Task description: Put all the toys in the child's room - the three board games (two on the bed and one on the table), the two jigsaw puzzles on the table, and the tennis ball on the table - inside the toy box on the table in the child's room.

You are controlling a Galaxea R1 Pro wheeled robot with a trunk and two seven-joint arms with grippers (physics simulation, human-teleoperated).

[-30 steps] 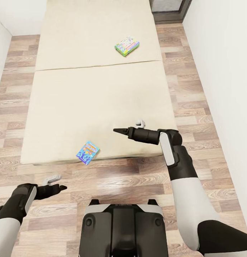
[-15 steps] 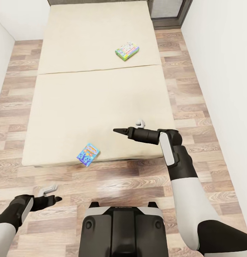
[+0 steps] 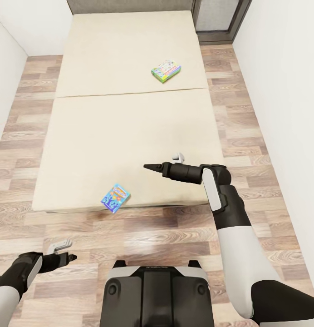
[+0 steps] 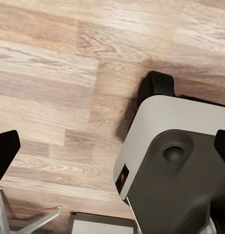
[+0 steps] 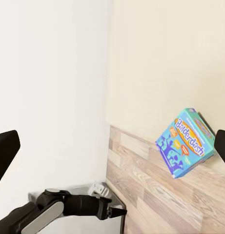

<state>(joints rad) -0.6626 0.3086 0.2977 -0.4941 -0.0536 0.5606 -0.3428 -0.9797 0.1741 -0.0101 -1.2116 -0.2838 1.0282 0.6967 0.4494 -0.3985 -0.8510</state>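
Note:
Two board games lie on the beige bed. A blue one sits tilted at the mattress's near edge, and the right wrist view shows it lettered Balderdash. A green-white one lies far back on the right. My right gripper hovers over the near part of the bed, right of the blue box, pointing left, open and empty. My left gripper is low over the wood floor at the near left, open and empty. The table, toy box, jigsaw puzzles and tennis ball are out of view.
White walls close in on the left and right. A dark door frame stands beyond the bed's far right corner. Strips of wood floor run along both sides of the bed. My base stands just before the bed's foot.
The whole view has shifted, so the bed shows lower and farther and its head end is now visible. My left arm has drawn back toward the lower left. The right arm holds its pose.

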